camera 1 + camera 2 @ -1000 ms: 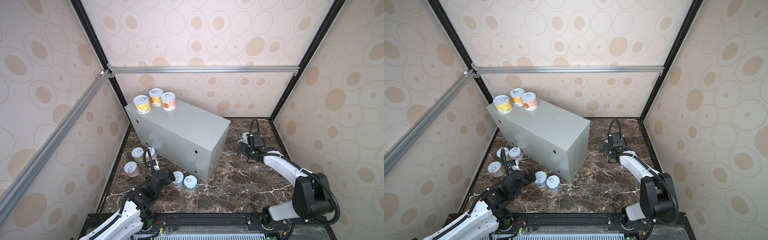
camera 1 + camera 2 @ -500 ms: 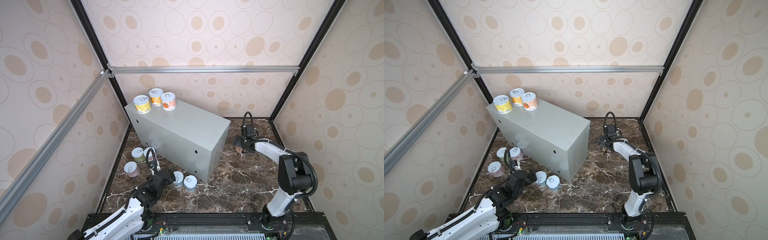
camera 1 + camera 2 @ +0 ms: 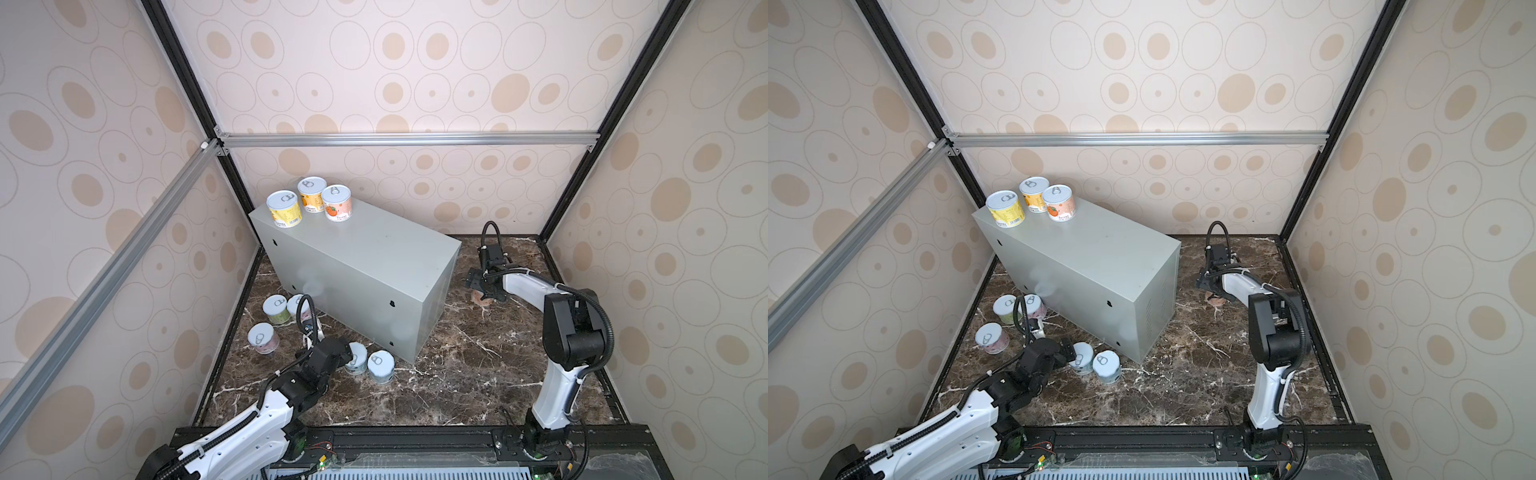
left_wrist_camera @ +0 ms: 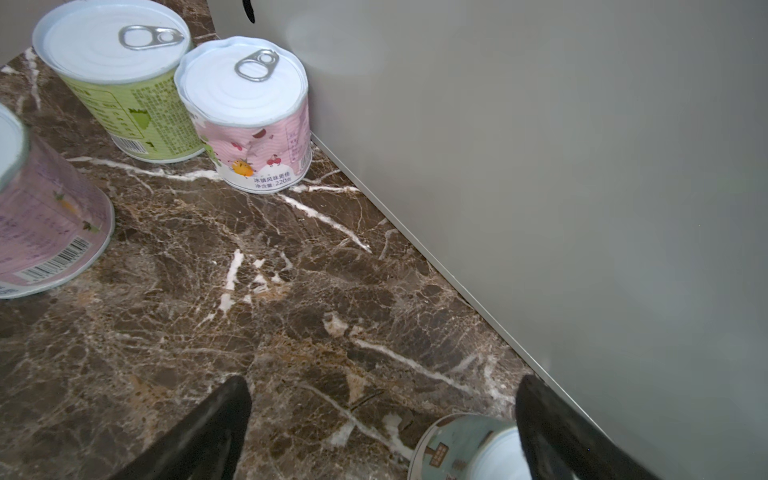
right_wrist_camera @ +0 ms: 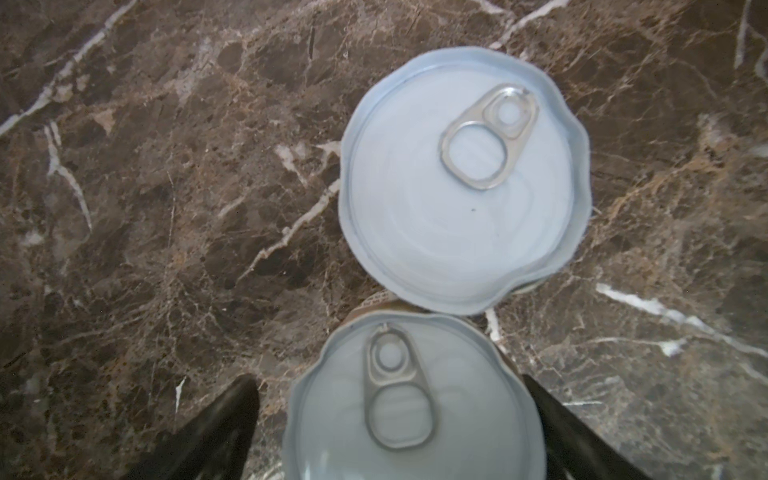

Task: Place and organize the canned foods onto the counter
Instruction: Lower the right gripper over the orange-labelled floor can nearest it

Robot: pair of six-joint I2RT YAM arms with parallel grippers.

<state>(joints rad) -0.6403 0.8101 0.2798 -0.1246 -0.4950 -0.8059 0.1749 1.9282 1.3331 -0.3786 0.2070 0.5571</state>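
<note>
a yellow can (image 3: 284, 208), an orange can (image 3: 311, 194) and a peach can (image 3: 337, 203) stand on the far left corner of the grey desk (image 3: 365, 257). low over the marble floor (image 4: 249, 311), the left pincer (image 4: 384, 379) is released, a blue can (image 4: 457, 449) beside one finger. the right pincer (image 5: 388, 378), released, straddles a pale-lidded can (image 5: 415, 415), a second can (image 5: 465, 183) just beside it.

— How is your scene laid out?
— You have three cans (image 3: 309, 195) on the counter (image 3: 361, 266), at its far left end. On the floor (image 3: 457, 374), a trio (image 3: 276, 309) stands left of it, a pair (image 3: 380, 365) by its near side, and a second pair (image 5: 463, 178) close together to its right.
</note>
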